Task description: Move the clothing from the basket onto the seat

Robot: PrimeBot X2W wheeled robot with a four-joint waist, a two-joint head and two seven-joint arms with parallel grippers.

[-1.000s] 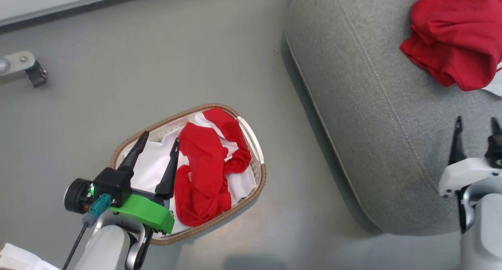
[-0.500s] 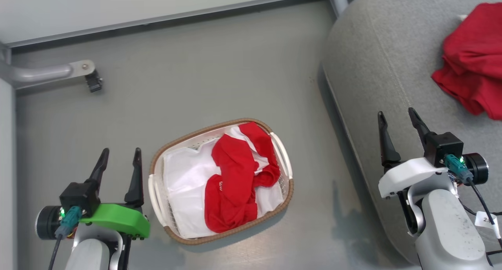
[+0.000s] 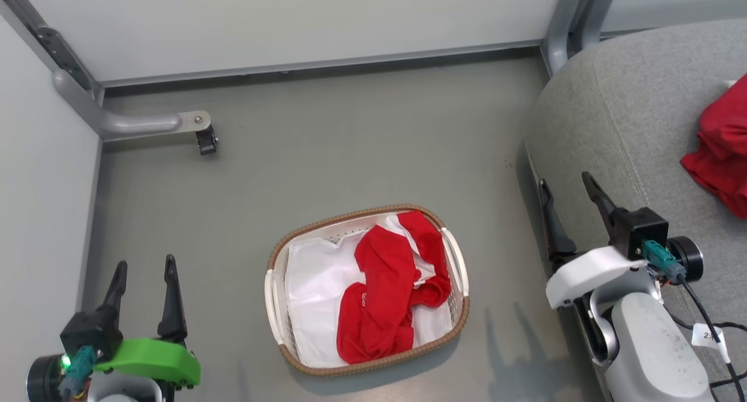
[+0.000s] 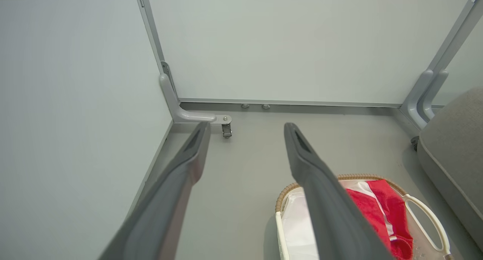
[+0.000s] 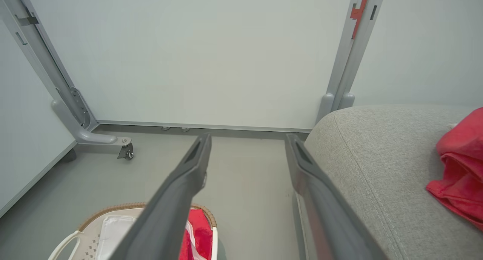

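head view: the basket point(image 3: 373, 367) stands on the grey floor point(image 3: 350, 128), near the seat point(image 3: 630, 110), not touching it; one red garment point(image 3: 379, 300) lies crumpled in the basket's right half on a white liner sheet point(image 3: 312, 297); a second red garment point(image 3: 721, 151) lies on the seat at the frame's right edge; the left end effector point(image 3: 146, 263) hangs over bare floor left of the basket, fingers apart, nothing between them; the right end effector point(image 3: 565, 180) hangs by the seat's edge nearest the basket, fingers apart, empty.
left wrist view: spread fingers frame the floor and a castor foot point(image 4: 226, 130); the basket with red cloth lies lower right.
right wrist view: spread fingers point at the wall panel point(image 5: 196, 56); basket lower left, seat with red garment on the right.
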